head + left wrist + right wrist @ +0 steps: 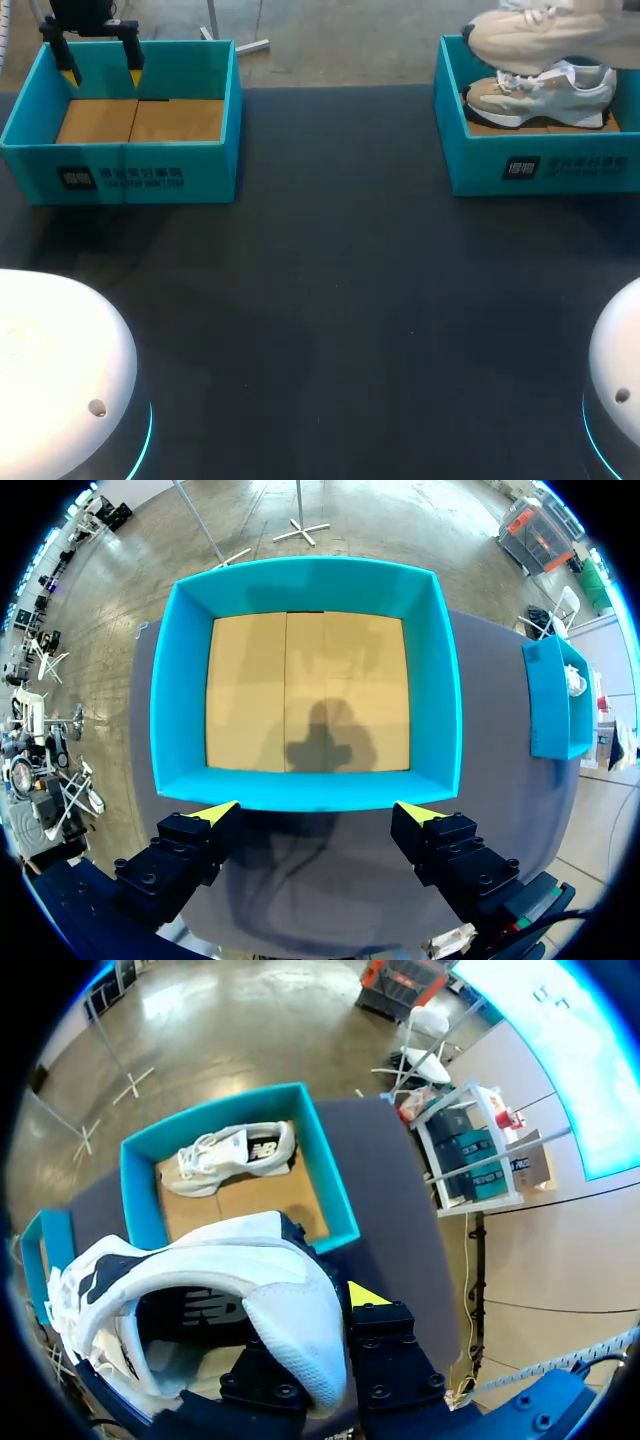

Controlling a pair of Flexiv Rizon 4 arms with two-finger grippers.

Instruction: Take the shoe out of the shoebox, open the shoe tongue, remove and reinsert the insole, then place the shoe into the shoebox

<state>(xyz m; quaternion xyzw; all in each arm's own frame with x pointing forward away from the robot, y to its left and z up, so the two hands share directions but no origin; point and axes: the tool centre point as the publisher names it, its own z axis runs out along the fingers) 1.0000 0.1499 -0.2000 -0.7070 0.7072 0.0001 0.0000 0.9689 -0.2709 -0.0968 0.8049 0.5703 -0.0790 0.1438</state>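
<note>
Right fingers (pixel 366 1294) pinching shoe (pixel 240 1260), above shoebox (pixel 335 1185)

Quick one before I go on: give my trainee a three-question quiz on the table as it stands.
1. True or false: the left box holds a shoe.
2. Which gripper holds the raised shoe? A) left B) right C) neither
3. Fill in: the second shoe lies inside the ____ box.

Key
1. False: it is empty, with the open left gripper over it.
2. B: the right gripper.
3. Right: the right box.
</note>
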